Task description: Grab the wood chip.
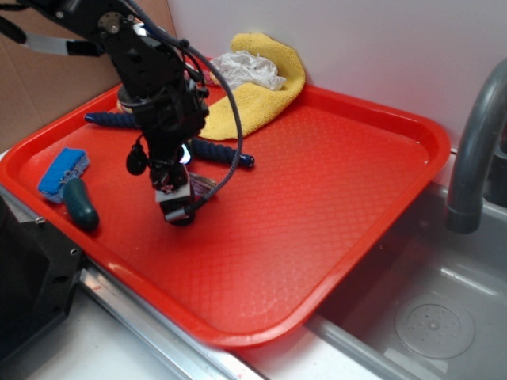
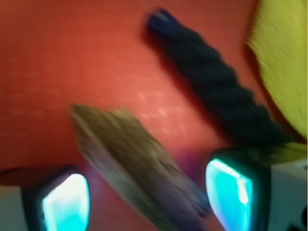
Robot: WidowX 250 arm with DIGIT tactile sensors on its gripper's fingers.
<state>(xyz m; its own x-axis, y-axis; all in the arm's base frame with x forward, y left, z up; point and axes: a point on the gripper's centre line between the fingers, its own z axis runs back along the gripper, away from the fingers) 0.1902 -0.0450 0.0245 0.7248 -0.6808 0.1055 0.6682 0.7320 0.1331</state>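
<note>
One wood chip (image 2: 139, 168), one rope (image 2: 211, 91), one brush (image 1: 70, 186), one yellow cloth (image 1: 253, 95).

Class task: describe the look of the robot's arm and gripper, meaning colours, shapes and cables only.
The arm is black and blocky, with black cables looping beside it. Its gripper is black with a pale patch; in the wrist view its fingertips glow cyan inside dark rounded rims.

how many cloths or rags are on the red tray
2: a yellow cloth at the tray's back corner, and a crumpled white rag lying on it. The arm may hide others.
</note>
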